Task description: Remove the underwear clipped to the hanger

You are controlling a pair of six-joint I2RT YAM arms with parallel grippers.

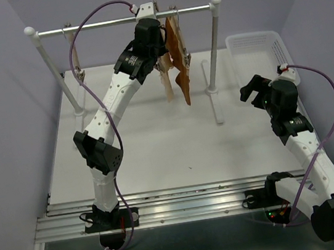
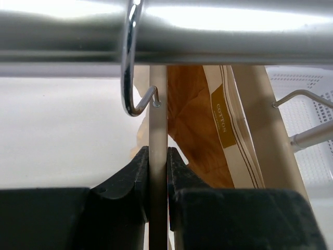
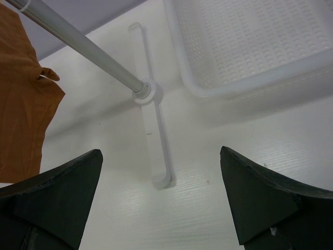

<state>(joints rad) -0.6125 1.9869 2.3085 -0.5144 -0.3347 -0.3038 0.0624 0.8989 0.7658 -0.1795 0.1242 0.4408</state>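
On the left, our left gripper (image 2: 157, 161) is pressed together on the slim light-wood bar hanger (image 2: 157, 120), pinching it just below the silver wire hook (image 2: 129, 78) hung over the shiny metal rail (image 2: 218, 31). The bar runs edge-on between the fingers, back toward the wrist. The pale cream cotton underwear (image 2: 231, 130) hangs just right of that pinch, beside the rust-brown underwear (image 2: 190, 125). Further right, our right gripper (image 3: 161, 192) is spread wide and empty near the white mesh basket (image 3: 234, 86), well apart from the garments. The left arm is plainly nearer.
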